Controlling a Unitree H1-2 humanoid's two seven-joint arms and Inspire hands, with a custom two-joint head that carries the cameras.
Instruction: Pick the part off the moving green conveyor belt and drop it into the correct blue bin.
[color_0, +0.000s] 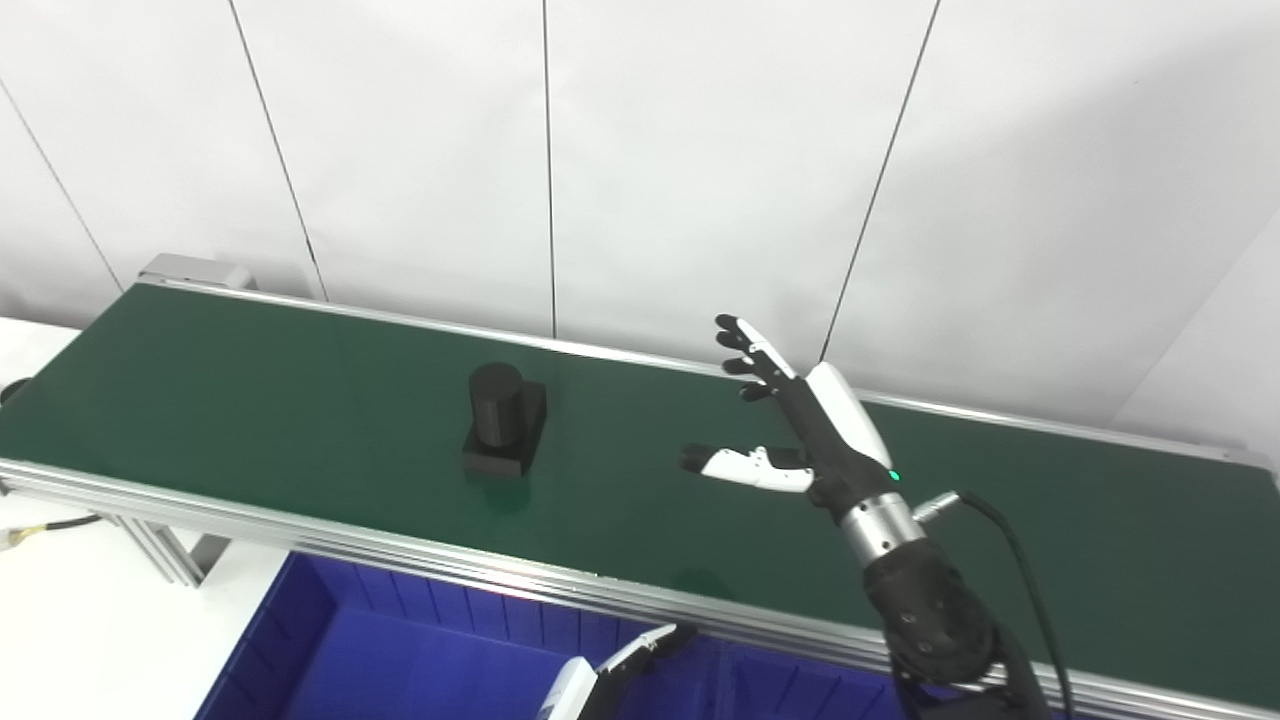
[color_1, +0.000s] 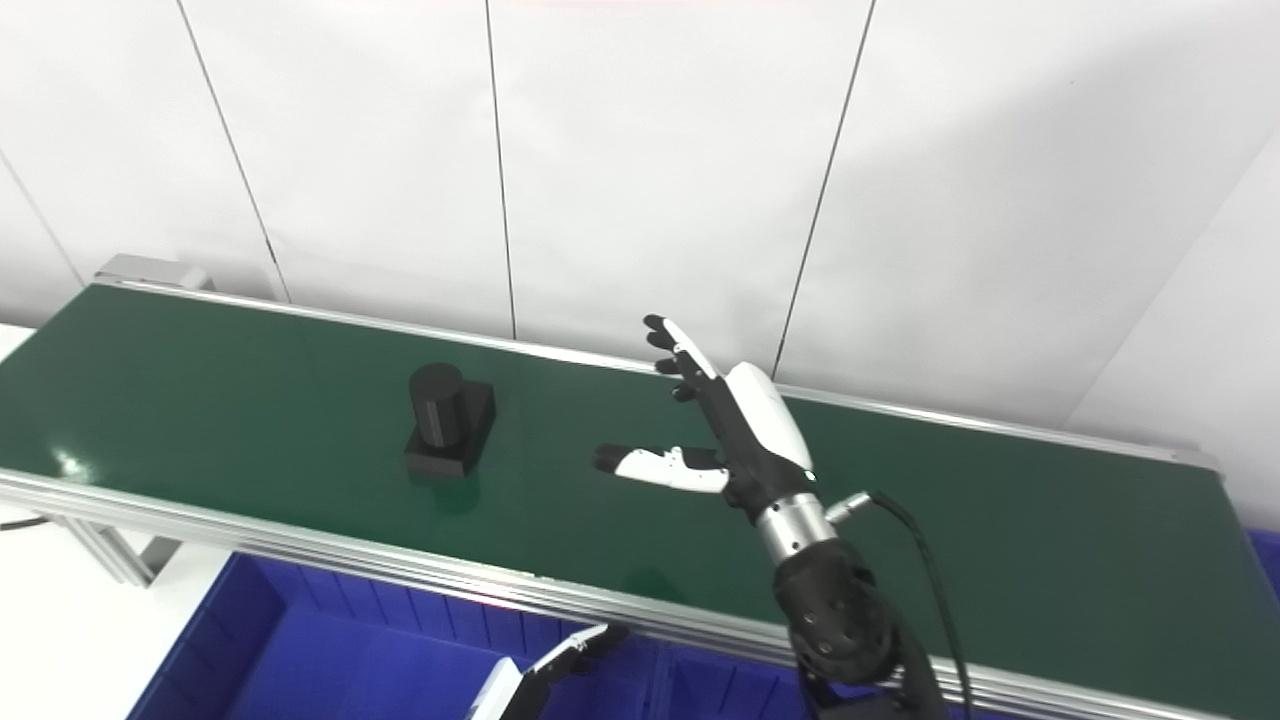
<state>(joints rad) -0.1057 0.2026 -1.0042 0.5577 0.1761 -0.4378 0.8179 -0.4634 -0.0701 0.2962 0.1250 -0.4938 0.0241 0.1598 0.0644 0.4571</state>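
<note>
Early stage, nothing picked yet. Black part (color_0: 505, 418) resting on green conveyor belt (color_0: 250, 400), frame centre-left, untouched. Right hand (color_0: 790, 430) spread, empty, above belt, right of part, apart from it. Left hand (color_0: 610, 675) at bottom edge over blue bin (color_0: 330, 640), state unclear. Grasp, carry, drop all remaining.

Smooth, slightly shiny green belt (color_0: 250, 400), shiny silver metal rail (color_0: 300, 535), dull black part (color_0: 505, 418), smooth blue plastic bin (color_0: 400, 650), glossy white and black plastic right robot hand (color_0: 800, 430)
</note>
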